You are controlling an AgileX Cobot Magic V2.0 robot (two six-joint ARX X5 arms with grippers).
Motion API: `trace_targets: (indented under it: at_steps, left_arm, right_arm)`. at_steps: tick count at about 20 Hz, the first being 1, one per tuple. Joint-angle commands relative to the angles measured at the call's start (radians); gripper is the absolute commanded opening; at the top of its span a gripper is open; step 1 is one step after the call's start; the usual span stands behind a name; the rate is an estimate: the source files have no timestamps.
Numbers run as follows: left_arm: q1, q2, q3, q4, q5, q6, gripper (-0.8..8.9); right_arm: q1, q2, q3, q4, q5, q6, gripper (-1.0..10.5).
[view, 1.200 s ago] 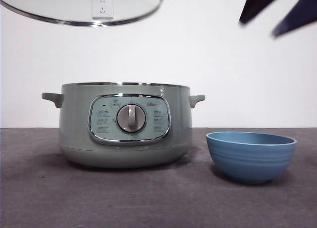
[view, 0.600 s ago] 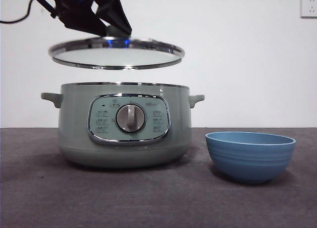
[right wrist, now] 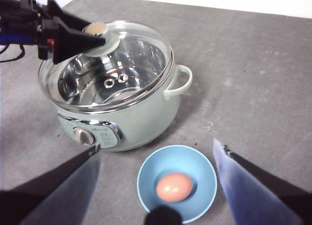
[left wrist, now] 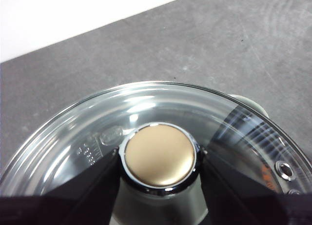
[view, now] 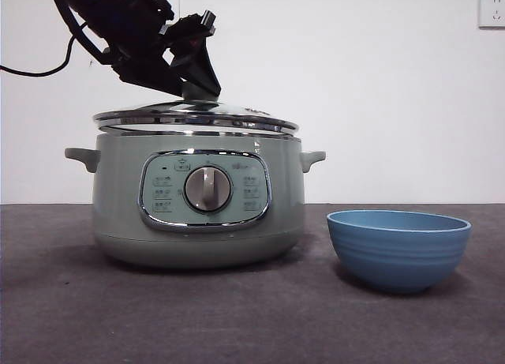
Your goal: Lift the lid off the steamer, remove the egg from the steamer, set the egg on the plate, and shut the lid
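Note:
The clear glass lid [view: 197,118] is just above the rim of the sage-green steamer [view: 197,214], a little tilted. My left gripper [view: 193,84] comes down from the upper left and is shut on the lid's knob [left wrist: 159,154]. In the right wrist view the lid [right wrist: 131,54] covers the steamer [right wrist: 146,117], with the left gripper [right wrist: 95,37] on the knob. The egg [right wrist: 174,187] lies in the blue plate [right wrist: 202,178], which stands right of the steamer in the front view [view: 398,249]. My right gripper [right wrist: 158,147] is open and empty, high above the plate.
The dark grey table [view: 252,324] runs to a white wall with a socket [view: 493,9] at the top right. A black cable [view: 31,68] hangs from the left arm at the left edge.
The left gripper has brought the lid down from high above the steamer to just above its rim. The right gripper's tips have left the front view's top right corner.

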Motion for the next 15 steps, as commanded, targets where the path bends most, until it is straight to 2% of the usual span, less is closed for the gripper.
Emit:
trace_targets:
  at_steps: [1, 9, 15]
  left_arm:
    - [-0.003, -0.008, 0.007, 0.06, 0.005, 0.032, -0.08]
    - [-0.003, 0.056, 0.007, 0.059, 0.007, 0.03, -0.08]
    - [-0.003, 0.061, 0.007, -0.006, 0.007, 0.027, -0.08]
  right_arm:
    - [0.003, -0.003, -0.002, 0.002, -0.002, 0.01, 3.9]
    - [0.003, -0.003, -0.002, 0.002, -0.001, 0.018, 3.9]
    - [0.003, -0.003, -0.002, 0.002, -0.001, 0.017, 3.9]
